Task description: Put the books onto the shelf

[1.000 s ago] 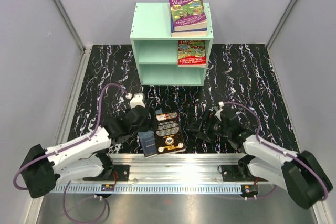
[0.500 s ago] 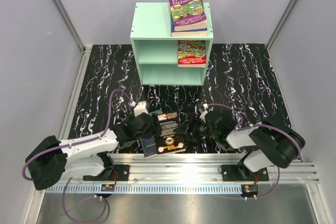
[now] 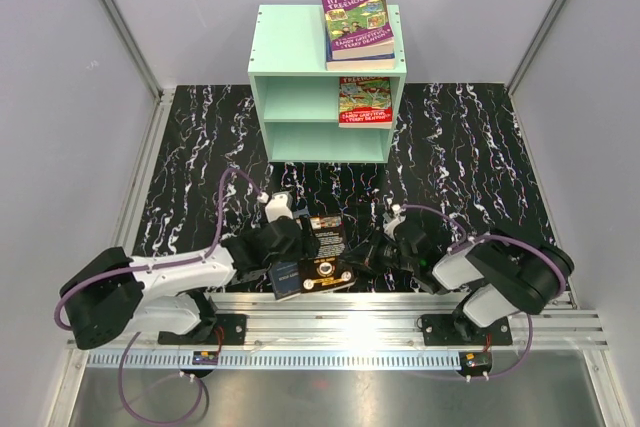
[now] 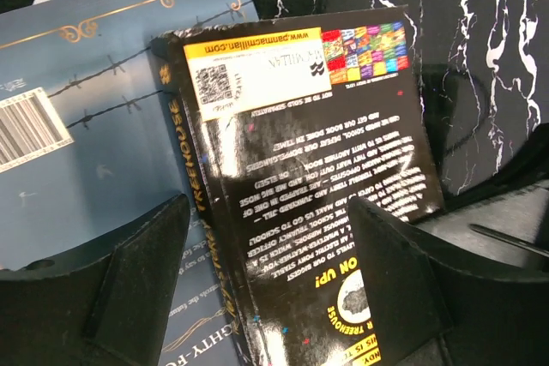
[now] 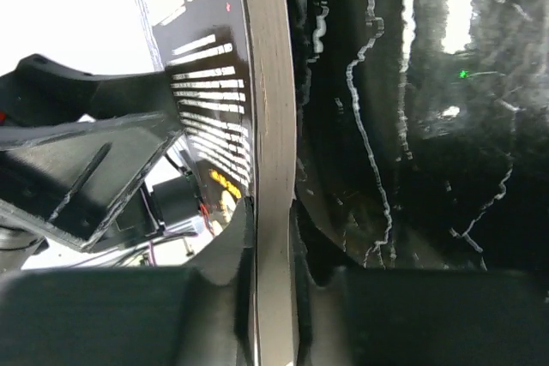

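Note:
A black-covered book (image 3: 325,259) lies near the table's front edge, overlapping a slate-blue book (image 3: 283,280). My right gripper (image 3: 358,255) is shut on the black book's right edge. The wrist view shows its pale page edge (image 5: 274,126) clamped between both fingers of that gripper (image 5: 273,220). My left gripper (image 3: 298,245) is open over the same book's left side. Its fingers (image 4: 137,272) straddle the black cover (image 4: 309,152) and spine, beside the blue book (image 4: 86,126). The mint-green shelf (image 3: 290,47) stands at the back. It holds a purple book (image 3: 357,25) on top and a red book (image 3: 365,100) in the upper compartment.
The black marbled mat (image 3: 470,157) covers the table between the arms and the shelf. Grey walls close in both sides. A metal rail (image 3: 330,307) runs along the near edge just in front of the books. The shelf's lower compartment (image 3: 325,140) holds nothing.
My right gripper has moved left to the black book's edge and closed on it. My left gripper has shifted right, over the book's left side.

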Tool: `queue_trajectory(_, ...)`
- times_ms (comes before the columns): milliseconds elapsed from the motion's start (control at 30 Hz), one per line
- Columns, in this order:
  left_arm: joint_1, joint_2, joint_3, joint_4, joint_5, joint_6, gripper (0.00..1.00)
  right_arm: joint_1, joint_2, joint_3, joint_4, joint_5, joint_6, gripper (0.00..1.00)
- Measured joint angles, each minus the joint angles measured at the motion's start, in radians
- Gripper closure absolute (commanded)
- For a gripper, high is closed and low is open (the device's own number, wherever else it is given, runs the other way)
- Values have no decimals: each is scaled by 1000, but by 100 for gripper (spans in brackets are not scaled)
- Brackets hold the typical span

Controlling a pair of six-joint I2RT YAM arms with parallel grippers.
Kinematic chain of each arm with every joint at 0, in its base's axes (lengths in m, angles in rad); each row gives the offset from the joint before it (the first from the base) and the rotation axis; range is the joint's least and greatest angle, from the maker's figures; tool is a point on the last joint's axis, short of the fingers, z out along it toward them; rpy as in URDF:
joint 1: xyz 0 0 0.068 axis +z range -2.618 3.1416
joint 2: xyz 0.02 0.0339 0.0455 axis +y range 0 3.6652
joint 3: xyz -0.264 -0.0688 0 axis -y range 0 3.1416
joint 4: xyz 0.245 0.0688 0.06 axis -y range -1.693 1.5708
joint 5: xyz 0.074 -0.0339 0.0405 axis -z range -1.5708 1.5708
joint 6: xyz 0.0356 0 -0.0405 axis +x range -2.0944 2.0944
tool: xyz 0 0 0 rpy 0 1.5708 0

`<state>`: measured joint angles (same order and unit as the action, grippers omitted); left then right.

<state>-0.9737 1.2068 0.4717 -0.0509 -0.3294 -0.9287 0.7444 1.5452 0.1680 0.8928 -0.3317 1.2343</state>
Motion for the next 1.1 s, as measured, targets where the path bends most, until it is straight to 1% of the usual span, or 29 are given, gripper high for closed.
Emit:
queue_trajectory(67, -3, 9, 5, 6, 0, -4, 23, 0, -53, 0, -52, 10, -14, 100)
queue_trajectory(267, -16, 37, 24, 15, -1, -12, 24, 1, -263, 3, -276, 48, -51, 100)
queue_trajectory(433, -24, 29, 31, -4, 3, -27, 24, 2, -529, 42, -568, 100, -94, 100)
queue_trajectory(567, -30, -69, 42, -70, 17, -43, 23, 6, -752, 143, -853, 157, -156, 100)
queue_trajectory(633, -31, -147, 65, -109, 14, -43, 23, 6, -811, 230, -983, 188, -195, 100)
queue_trajectory(700, -33, -216, 101, -152, 2, -41, 23, 6, -818, 331, -1068, 214, -232, 100)
queue_trajectory(767, -33, -268, 127, -183, -11, -40, 23, 4, -785, 439, -1125, 235, -270, 100)
queue_trajectory(833, -33, -319, 138, -209, -24, -40, 23, -3, -737, 518, -1144, 245, -306, 100)
queue_trajectory(900, -34, -365, 136, -249, -27, -41, 24, -21, -691, 564, -1151, 243, -332, 100)
queue_trajectory(1000, -40, -430, 105, -306, -27, -51, 24, -95, -620, 617, -1149, 231, -354, 100)
queue_trajectory(1100, -45, -511, 47, -377, -27, -70, 24, -211, -561, 663, -1137, 180, -360, 100)
